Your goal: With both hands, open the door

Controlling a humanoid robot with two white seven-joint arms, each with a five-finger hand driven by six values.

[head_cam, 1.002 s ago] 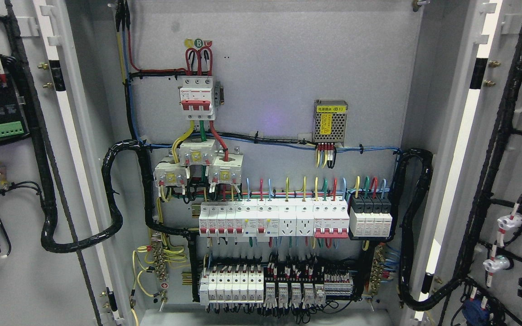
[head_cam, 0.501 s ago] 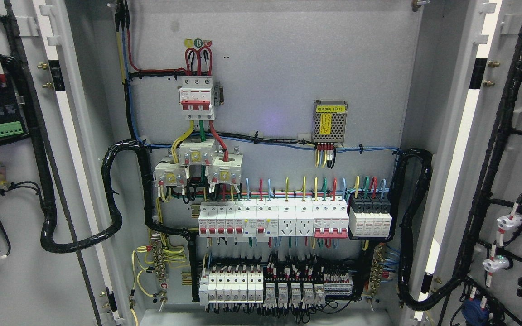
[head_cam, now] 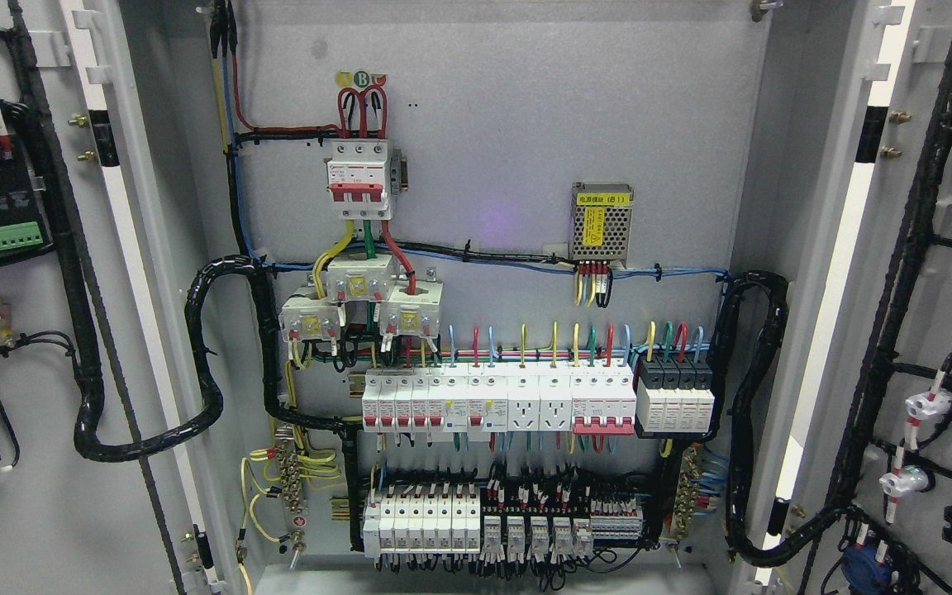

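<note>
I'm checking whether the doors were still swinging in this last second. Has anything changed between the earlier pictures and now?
Nothing visibly changed. The left door and right door stand open as before, the breakers and wiring inside the cabinet look the same, and no robot hand is in view in any picture.

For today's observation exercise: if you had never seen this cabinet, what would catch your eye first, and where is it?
First, the long row of white breakers across the middle of the back panel, topped by coloured wires. Above it, upper left of centre, a white switch with a red bar stands alone, and to its right sits a small perforated metal box with a yellow label. Both doors, the left door and the right door, stand wide open.
</note>
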